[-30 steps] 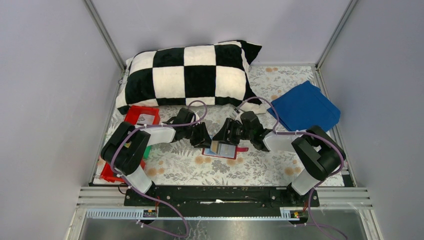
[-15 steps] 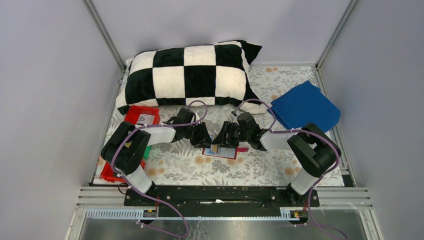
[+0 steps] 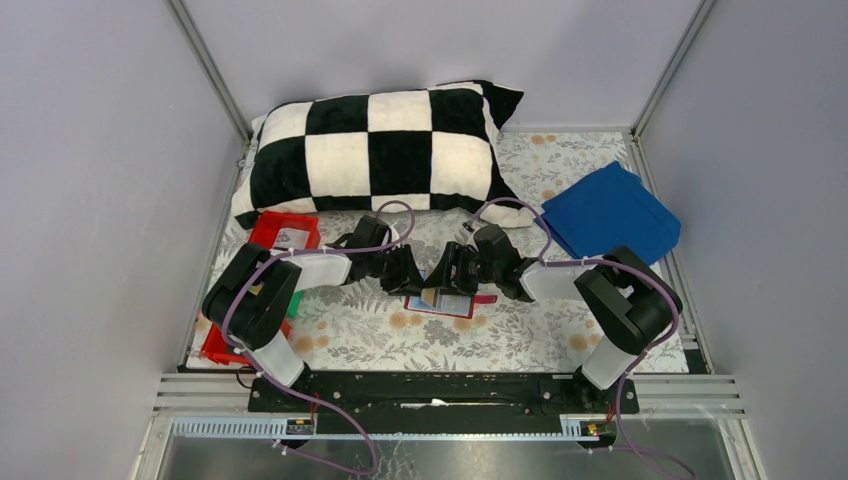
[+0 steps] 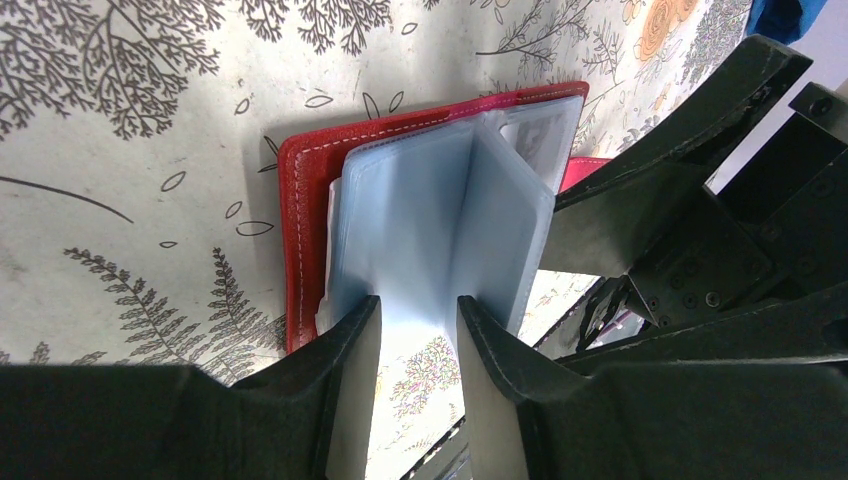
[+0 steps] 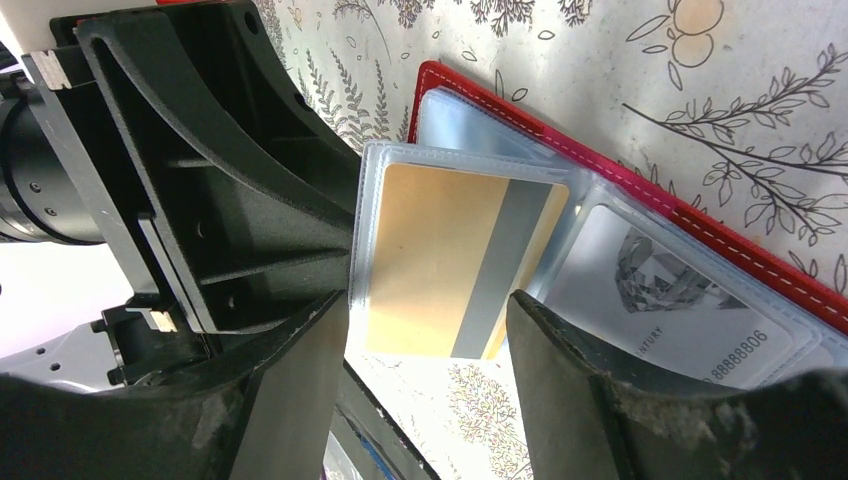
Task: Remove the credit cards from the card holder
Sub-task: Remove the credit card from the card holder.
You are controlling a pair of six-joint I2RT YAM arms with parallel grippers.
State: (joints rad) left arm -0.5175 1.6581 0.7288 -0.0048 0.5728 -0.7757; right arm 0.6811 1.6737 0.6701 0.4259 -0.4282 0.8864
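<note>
The red card holder (image 3: 452, 306) lies open on the flowered cloth between both grippers. Its pale blue sleeves (image 4: 430, 210) stand up from the red cover (image 4: 303, 230). My left gripper (image 4: 420, 305) is open, with its fingertips (image 4: 368, 318) set against a raised sleeve that shows in the gap between them. A yellowish credit card (image 5: 440, 250) with a grey stripe sits in a lifted sleeve, leaning towards the left gripper. My right gripper (image 5: 425, 298) is open, and its jaws straddle that card's lower edge without touching it. A pale grey card (image 5: 660, 290) lies in the sleeve beside it.
A black-and-white checkered pillow (image 3: 375, 150) fills the back. A folded blue cloth (image 3: 610, 212) lies at the back right. A red tray (image 3: 283, 232) and a second red tray (image 3: 215, 345) sit at the left. Metal rails border the table.
The right arm has come down a little over the holder and its jaws have spread wider. The left arm has stayed put.
</note>
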